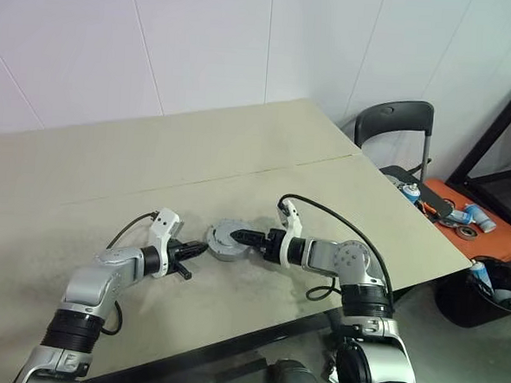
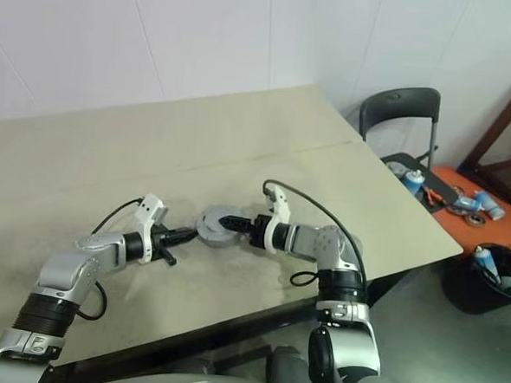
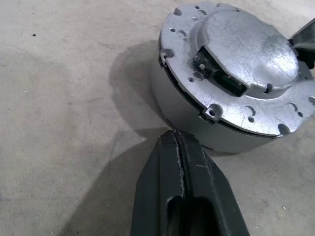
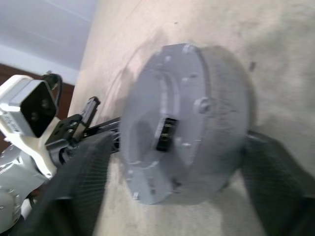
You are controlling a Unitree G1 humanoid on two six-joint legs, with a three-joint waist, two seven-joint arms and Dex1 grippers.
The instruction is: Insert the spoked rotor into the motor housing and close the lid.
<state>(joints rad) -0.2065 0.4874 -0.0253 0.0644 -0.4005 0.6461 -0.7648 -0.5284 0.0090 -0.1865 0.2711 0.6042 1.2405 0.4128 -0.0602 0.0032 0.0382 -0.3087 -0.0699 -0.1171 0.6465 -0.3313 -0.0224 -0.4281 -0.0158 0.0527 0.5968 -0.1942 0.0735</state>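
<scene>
Lid (image 3: 246, 64) sits on motor housing (image 3: 197, 123) — hands flanking.

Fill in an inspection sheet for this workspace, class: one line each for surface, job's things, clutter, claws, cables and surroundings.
Surface: beige table, a seam line running across it.
Job's things: lid sits on the motor housing, assembled unit near the front edge; spoked rotor not visible.
Clutter: nothing seen on the table.
Claws: left claw shut, beside the housing, tips right up against it; right claw straddles the housing, one finger each side; contact cannot be told.
Cables: black cable loops over the right arm; another on the left wrist.
Surroundings: white wall, black chair, orange surface with tools, dark bin.
</scene>
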